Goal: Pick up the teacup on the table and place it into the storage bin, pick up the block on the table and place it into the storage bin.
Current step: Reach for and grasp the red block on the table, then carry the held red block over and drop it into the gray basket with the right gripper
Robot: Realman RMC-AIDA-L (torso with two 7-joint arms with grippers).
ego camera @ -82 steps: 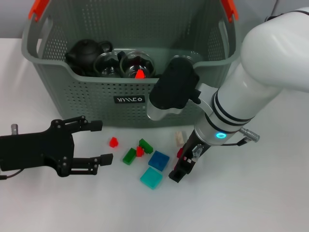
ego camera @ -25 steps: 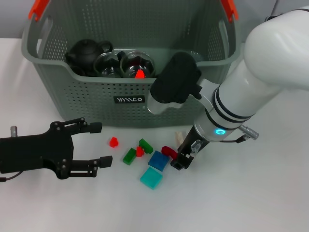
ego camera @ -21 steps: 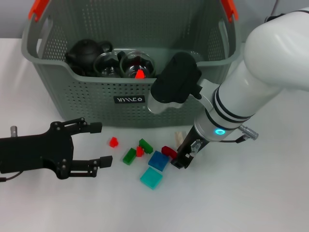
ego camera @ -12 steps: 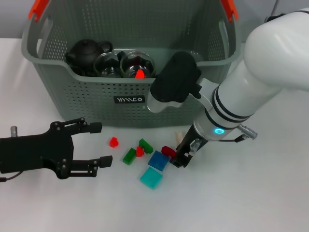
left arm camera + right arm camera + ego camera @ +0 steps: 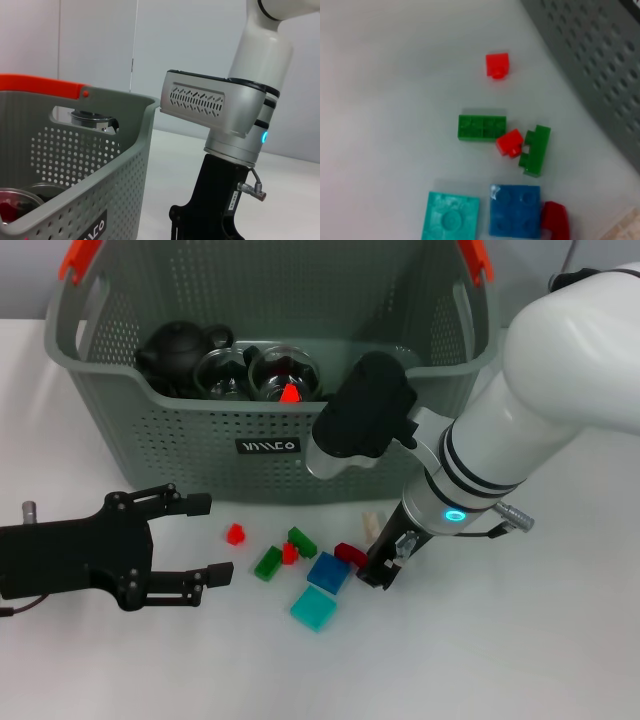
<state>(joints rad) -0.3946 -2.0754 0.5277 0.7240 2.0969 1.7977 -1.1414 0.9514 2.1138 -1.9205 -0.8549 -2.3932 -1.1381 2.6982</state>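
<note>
The storage bin (image 5: 200, 430) is grey-green and perforated, with orange handle ends, and stands at the back. It holds a black teapot (image 5: 178, 350), two glass teacups (image 5: 222, 375) and a small red block (image 5: 290, 393). No teacup shows on the table. Loose blocks lie in front of the bin. They include a dark red block (image 5: 350, 553) touching a blue block (image 5: 328, 571), and a teal block (image 5: 314, 608). My right gripper (image 5: 372, 572) is low over the table, right beside the dark red block (image 5: 554, 221). My left gripper (image 5: 210, 536) is open and empty at the front left.
Two green blocks (image 5: 267, 562) (image 5: 301, 540), two small red blocks (image 5: 235, 533) (image 5: 290, 553) and a beige block (image 5: 372, 523) lie near the bin's front wall (image 5: 600, 65). The left wrist view shows the bin's corner (image 5: 125, 150) and my right arm (image 5: 220, 107).
Since the earliest frame my right gripper has moved slightly back toward the bin, and the dark red block has moved left. Over the last second it has barely shifted. The left arm is still.
</note>
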